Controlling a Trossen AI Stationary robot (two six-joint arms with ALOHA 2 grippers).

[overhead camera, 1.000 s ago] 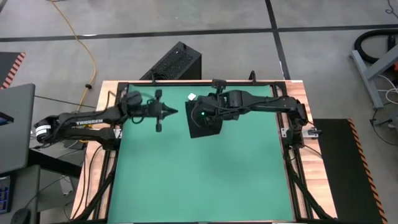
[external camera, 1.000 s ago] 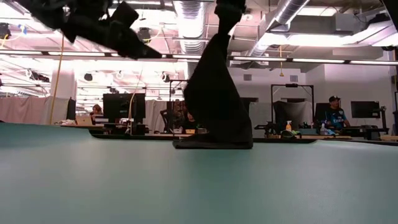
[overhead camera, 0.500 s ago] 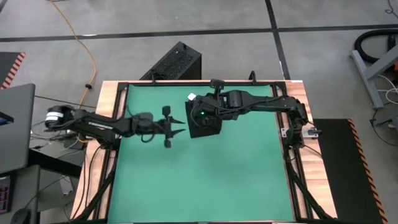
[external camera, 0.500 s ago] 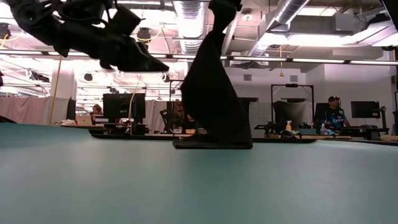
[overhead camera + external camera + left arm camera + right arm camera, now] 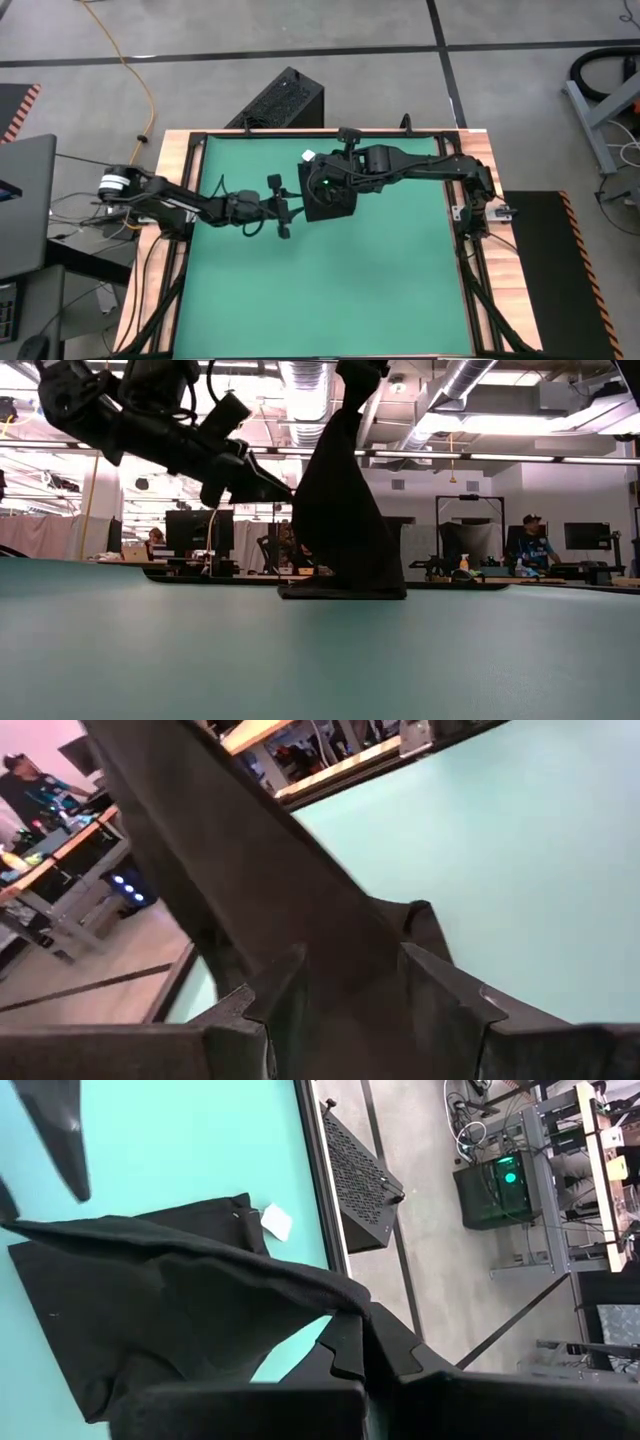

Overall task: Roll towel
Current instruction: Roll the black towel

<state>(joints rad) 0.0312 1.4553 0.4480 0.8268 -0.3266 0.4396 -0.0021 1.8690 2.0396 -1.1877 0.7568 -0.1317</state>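
The black towel (image 5: 334, 203) hangs from my right gripper (image 5: 330, 186), which is shut on it above the far middle of the green mat (image 5: 330, 290). In the low view the towel (image 5: 340, 510) drapes down as a tapering sheet, and its lower part (image 5: 342, 592) lies on the mat. Its white tag (image 5: 275, 1221) lies on the mat at the far edge. My left gripper (image 5: 296, 207) is open just left of the hanging cloth. In the left wrist view its fingers (image 5: 285, 990) stand either side of the towel (image 5: 250, 890). My right gripper pinches an upper fold of the towel (image 5: 335, 1298) between its two fingers, coming from above and slanting down. The cloth hangs below the fingers with its lower part on the mat. My left gripper has the cloth between its open fingers; whether they touch it I cannot tell.
A black frame and wooden border (image 5: 180, 150) run around the mat. A black perforated box (image 5: 280, 100) stands on the floor beyond the far edge. The near half of the mat lies bare. People and desks show in the room behind.
My left gripper has swung toward the table's right and near side and come down toward the hanging towel, rolling a little, and its fingers have opened. The towel and my right gripper have kept their place.
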